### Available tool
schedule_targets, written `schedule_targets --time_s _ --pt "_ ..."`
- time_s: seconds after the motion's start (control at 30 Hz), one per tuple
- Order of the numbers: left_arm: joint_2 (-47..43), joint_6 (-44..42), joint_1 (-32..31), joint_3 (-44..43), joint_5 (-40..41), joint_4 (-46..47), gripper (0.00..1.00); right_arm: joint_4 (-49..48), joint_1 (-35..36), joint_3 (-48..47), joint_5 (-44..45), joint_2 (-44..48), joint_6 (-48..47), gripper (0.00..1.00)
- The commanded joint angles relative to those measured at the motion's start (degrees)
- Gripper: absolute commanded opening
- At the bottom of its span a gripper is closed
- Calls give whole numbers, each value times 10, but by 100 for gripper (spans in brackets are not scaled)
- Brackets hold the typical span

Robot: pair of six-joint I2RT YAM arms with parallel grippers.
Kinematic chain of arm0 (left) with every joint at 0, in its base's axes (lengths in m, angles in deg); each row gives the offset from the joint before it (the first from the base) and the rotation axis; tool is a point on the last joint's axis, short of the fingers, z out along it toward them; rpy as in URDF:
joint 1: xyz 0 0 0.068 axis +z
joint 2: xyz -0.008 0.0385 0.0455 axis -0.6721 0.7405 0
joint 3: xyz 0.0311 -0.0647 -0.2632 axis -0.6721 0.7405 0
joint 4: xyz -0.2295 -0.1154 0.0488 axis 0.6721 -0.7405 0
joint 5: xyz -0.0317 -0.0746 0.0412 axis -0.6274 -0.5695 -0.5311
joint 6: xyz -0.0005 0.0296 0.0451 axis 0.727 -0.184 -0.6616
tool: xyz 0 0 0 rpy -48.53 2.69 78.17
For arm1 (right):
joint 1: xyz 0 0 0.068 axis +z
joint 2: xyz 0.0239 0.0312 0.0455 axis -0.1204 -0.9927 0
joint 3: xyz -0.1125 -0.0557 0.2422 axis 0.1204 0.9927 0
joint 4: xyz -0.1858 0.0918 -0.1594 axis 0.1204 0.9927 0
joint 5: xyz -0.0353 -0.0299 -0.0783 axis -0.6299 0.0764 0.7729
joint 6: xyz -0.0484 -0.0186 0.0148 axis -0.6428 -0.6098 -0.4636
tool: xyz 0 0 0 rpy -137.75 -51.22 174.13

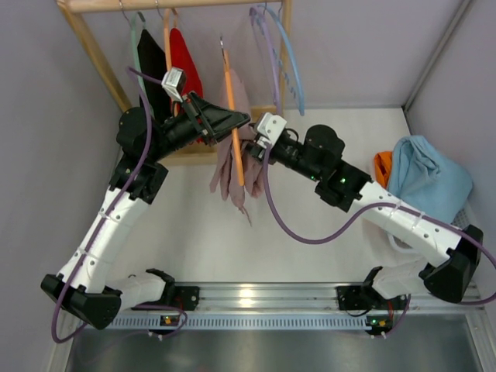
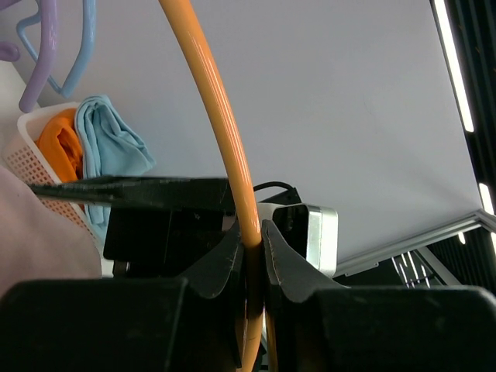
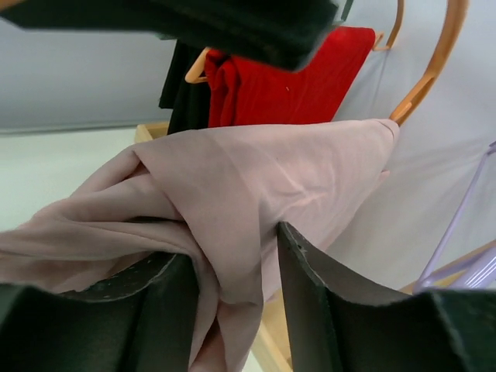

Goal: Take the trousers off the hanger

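Desk seen from above, pale, with a wooden rack across the top left of the frame. The trousers, dusty pink and limp, hang in long folds in the upper middle, draped over the hanger, a thin orange curve whose hook reaches up toward the rail. A red garment and a black garment hang just to their left, and lilac and blue hangers to their right.

My left end effector reaches in from the left. In the left wrist view it is clamped on the orange hanger at the lower middle of the frame, I judge to steady the hanger so that it cannot swing or slip off the rail.

My right end effector comes from the right. In the right wrist view its fingers are closing on a bunched fold of the trousers at the bottom centre. That grip will let me draw the cloth off while the hanger is braced. The cloth is not yet off.
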Motion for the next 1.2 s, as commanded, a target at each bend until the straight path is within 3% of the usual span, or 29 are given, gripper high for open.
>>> schedule_targets --time_s 0.0,0.07,0.1,0.17,1.17 --pt "-28 2 -4 -8 -9 100 0 -27 -16 -47 -10 -8 8 41" --pt "-28 2 -4 -5 -8 100 0 -26 -19 -52 -9 -12 5 29" --pt "-29 2 -4 -4 -9 100 0 -26 -19 -55 -8 -13 3 14" --pt "-31 1 -4 -1 -8 100 0 -26 -21 -57 -1 -10 -1 1" --pt "-59 -94 -4 107 13 46 0 28 -22 -210 58 93 14 0"
